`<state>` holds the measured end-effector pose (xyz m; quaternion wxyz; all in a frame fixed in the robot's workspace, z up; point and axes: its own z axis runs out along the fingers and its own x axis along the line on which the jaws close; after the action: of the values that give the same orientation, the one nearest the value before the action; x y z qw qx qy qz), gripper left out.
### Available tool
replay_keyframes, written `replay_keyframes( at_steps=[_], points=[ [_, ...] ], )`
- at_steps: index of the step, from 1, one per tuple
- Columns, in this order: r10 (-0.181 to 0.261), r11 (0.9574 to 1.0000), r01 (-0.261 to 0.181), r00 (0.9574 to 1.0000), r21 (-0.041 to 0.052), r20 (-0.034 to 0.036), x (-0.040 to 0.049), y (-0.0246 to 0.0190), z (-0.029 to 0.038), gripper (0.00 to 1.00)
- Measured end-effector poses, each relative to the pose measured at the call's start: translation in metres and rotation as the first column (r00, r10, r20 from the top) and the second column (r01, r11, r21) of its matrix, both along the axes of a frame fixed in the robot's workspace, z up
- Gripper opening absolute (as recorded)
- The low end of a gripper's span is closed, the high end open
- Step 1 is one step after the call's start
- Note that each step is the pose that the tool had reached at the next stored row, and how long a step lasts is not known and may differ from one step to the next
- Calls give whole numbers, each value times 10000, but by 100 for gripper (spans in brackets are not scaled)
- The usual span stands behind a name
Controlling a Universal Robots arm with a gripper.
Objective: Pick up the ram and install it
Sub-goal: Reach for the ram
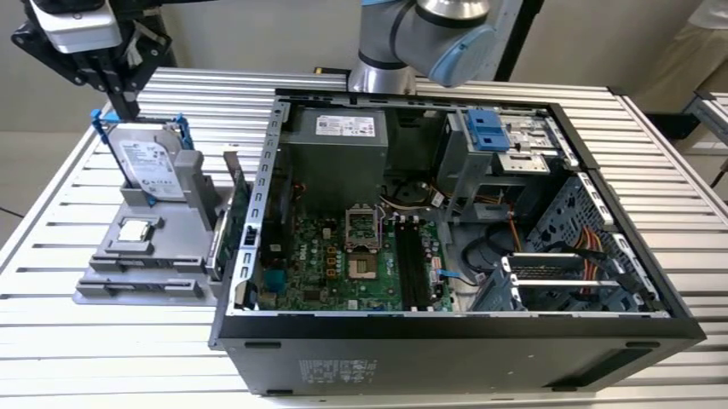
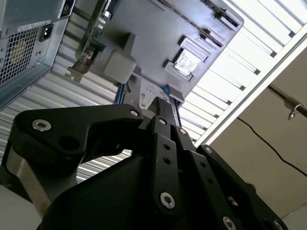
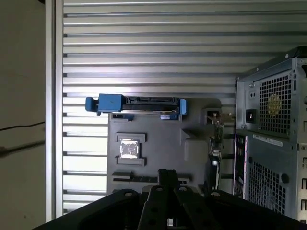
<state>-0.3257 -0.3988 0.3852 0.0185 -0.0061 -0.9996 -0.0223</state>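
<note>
**Hovering over the hard drive (image 1: pixel 152 166) with the gripper (image 1: pixel 118 106) pinched shut**

Ribbed aluminium table (image 1: pixel 114 349) underneath, boxy black open PC case (image 1: pixel 455 349) off to one side. Blocky grey plastic holder (image 1: pixel 136 290) below the tool, shiny drive upright in it. Probably the ram (image 1: pixel 224 228): thin dark strip in the holder's low slots, past the CPU chip. Square silver CPU chip (image 1: pixel 136 230) flat on the holder.

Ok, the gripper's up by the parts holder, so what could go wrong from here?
1. The gripper hangs over the hard drive, not the ram; a straight descent would likely hit the drive's blue bracket.
2. The ram probably sits in the gray holder's low slots, near the CPU chip; in that tight spot a finger could strike the holder.
3. The gripper looks shut, so it may push the ram rather than straddle it.
</note>
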Motion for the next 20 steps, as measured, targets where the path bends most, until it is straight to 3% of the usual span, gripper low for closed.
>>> replay_keyframes(
  at_steps=[15, 20],
  points=[
    [-99, 10000, 99, 10000, 0, 2, -53, -4, -6, 0],
    [-99, 10000, 99, 9999, 1, 118, -55, -34, -10, 0]
  ],
)
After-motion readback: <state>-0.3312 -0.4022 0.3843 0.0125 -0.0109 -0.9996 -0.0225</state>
